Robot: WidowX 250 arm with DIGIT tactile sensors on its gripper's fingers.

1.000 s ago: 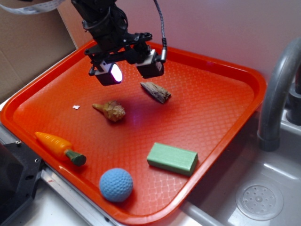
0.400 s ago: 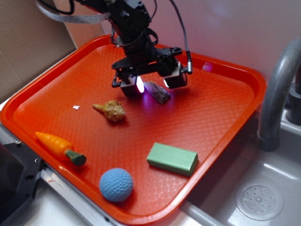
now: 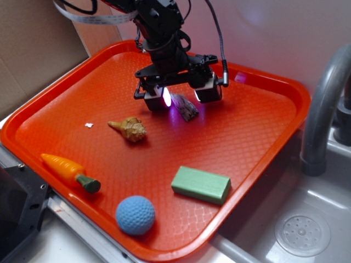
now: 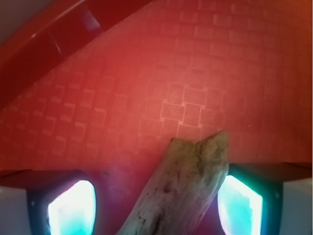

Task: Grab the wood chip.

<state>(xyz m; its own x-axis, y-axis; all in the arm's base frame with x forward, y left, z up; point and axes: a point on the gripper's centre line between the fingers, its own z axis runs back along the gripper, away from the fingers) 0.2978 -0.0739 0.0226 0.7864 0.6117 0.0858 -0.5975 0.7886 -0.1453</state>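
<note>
While you scan the exterior view from its left edge, you pass the toy carrot at lower left, the blue ball near the bottom, the seashell at centre left, and the green block at lower centre, all lying on the orange tray. Upper centre, your gripper sits low with its jaws spread wide. The wood chip lies on the tray between them; the wrist view shows the wood chip closer to the right pad. You appear to be at the straddle stage, nothing clamped. Next, settle fully if needed, then close evenly.
</note>
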